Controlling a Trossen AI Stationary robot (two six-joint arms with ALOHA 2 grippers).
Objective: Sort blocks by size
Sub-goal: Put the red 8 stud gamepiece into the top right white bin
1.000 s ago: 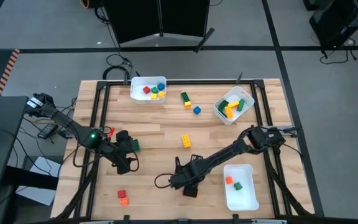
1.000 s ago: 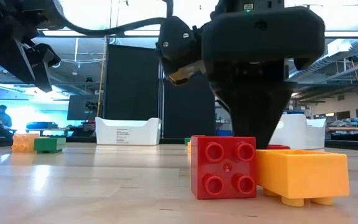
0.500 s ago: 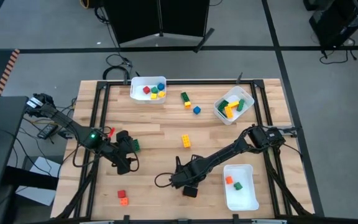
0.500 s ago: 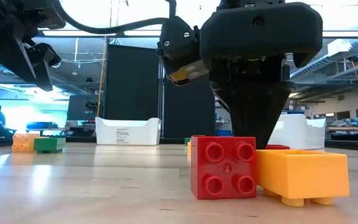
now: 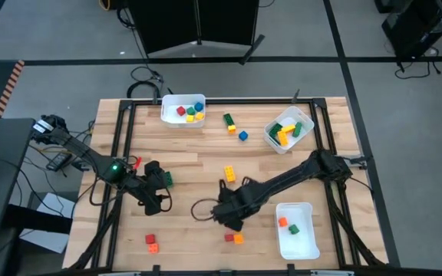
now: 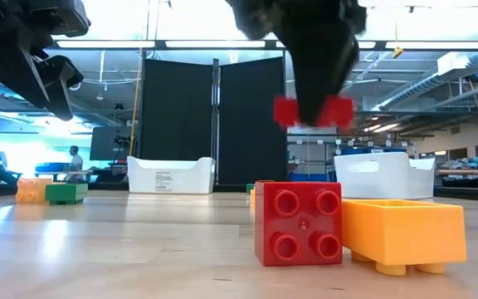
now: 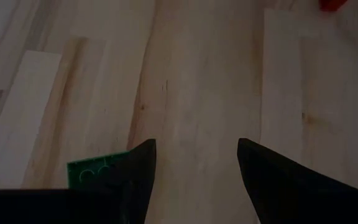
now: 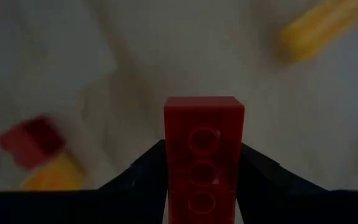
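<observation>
My right gripper (image 6: 314, 100) is shut on a long red brick (image 8: 204, 143) and stands above the table near its near edge; it also shows in the high view (image 5: 229, 211). A red block (image 6: 299, 223) and an orange block (image 6: 405, 232) lie on the table below it, near the edge (image 5: 234, 238). My left gripper (image 7: 194, 146) is open and empty low over the table's left part (image 5: 156, 195), with a green block (image 7: 98, 171) beside one finger. Other blocks lie loose: a yellow-orange one (image 5: 229, 174) and a red-orange pair (image 5: 152, 244). My right gripper pinches the red brick's two long sides (image 8: 169, 155) between its two fingers. The fingers come from above, pointing down, and lie across the brick. The brick is lifted clear of the table (image 6: 338, 110), about level, its hollow underside toward the wrist camera.
Three white bins hold blocks: one at the far edge (image 5: 167, 115), one tilted at the far right (image 5: 271, 138), one at the near right (image 5: 301, 249). A green-yellow block (image 5: 229, 121) and a blue one (image 5: 242, 136) lie between the far bins. Bare wood fills the middle.
My right gripper has risen from the table and gone a little toward the far edge, lifting the red brick clear. The red and orange blocks that it stood over now lie uncovered near the near edge.
</observation>
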